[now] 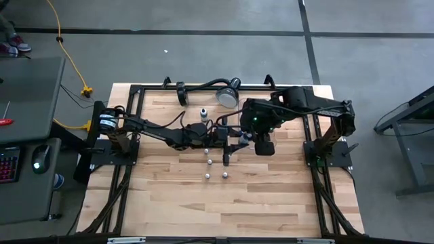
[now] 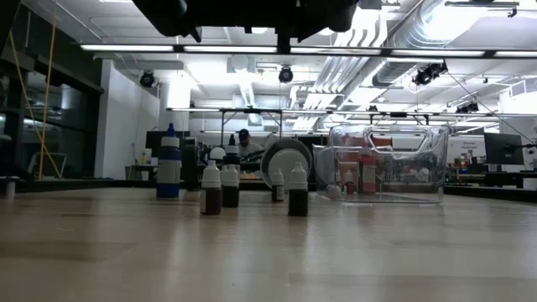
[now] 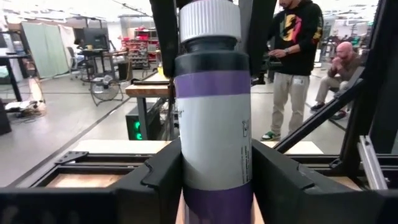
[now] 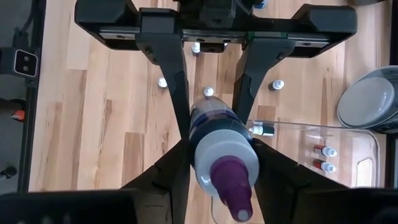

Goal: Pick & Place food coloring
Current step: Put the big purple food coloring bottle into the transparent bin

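Note:
A bottle (image 3: pixel 214 124) with a white cap, dark shoulder, purple bands and a white label stands upright in the air over the table's middle. My left gripper (image 3: pixel 214 186) is shut on its body and my right gripper (image 4: pixel 219 165) on its top, which ends in a purple tip (image 4: pixel 233 186). Several tiny white-capped food coloring bottles (image 1: pixel 207 163) stand on their bases on the wooden table (image 1: pixel 169 203) below. A taller blue one (image 2: pixel 169 164) stands farther back. My left gripper pinches the bottle's labelled body (image 3: pixel 186 168) between its two fingers (image 3: pixel 158 180), coming in level from the table's left. The bottle stands upright in the hold, clear of the table. My right gripper has the bottle's white cap (image 4: pixel 205 152) between its two fingers (image 4: pixel 177 165), coming steeply down from above. In the left wrist view those fingers (image 3: pixel 165 37) flank the cap and the dark shoulder. The bottle stays upright below it.
A clear plastic tray (image 4: pixel 348 140) with red bottles (image 4: pixel 326 151) inside sits right of centre. A round silver lamp head (image 1: pixel 228 95) on a black gooseneck lies at the far edge. Black frame rails (image 1: pixel 129 135) border both sides. People show in the room beyond.

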Controlling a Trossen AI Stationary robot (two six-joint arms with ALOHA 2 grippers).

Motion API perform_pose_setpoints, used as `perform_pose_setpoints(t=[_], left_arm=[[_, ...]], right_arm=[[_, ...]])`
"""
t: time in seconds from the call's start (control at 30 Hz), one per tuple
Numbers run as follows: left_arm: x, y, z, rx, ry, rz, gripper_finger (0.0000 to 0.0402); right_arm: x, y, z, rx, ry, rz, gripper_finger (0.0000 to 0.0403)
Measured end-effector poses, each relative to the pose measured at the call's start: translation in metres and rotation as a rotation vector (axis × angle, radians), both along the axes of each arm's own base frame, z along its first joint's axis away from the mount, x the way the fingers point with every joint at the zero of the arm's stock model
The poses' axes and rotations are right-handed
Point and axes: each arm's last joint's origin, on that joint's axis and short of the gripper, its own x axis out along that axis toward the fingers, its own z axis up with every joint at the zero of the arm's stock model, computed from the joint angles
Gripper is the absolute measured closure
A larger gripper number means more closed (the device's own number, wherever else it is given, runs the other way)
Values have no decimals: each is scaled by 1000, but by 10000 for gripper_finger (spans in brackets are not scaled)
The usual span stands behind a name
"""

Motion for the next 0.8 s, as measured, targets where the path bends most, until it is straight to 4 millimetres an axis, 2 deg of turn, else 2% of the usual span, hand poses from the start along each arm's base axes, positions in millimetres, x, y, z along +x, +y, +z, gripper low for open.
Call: perform_pose_setpoints(t=[0.27, 0.5, 0.63, 0.8], left_arm=[[0, 0, -3, 2, 16, 0, 159], [0, 2, -11, 5, 104, 91, 126], [-5, 7, -15, 46, 216, 228, 124], [-24, 15, -5, 132, 359, 489, 124]], right_arm=[[-2, -1, 2, 0, -9, -5, 270], [-2, -1, 2, 8, -7, -2, 271], [-2, -1, 2, 18, -5, -16, 271], [-5, -1, 4, 27, -14, -25, 271]])
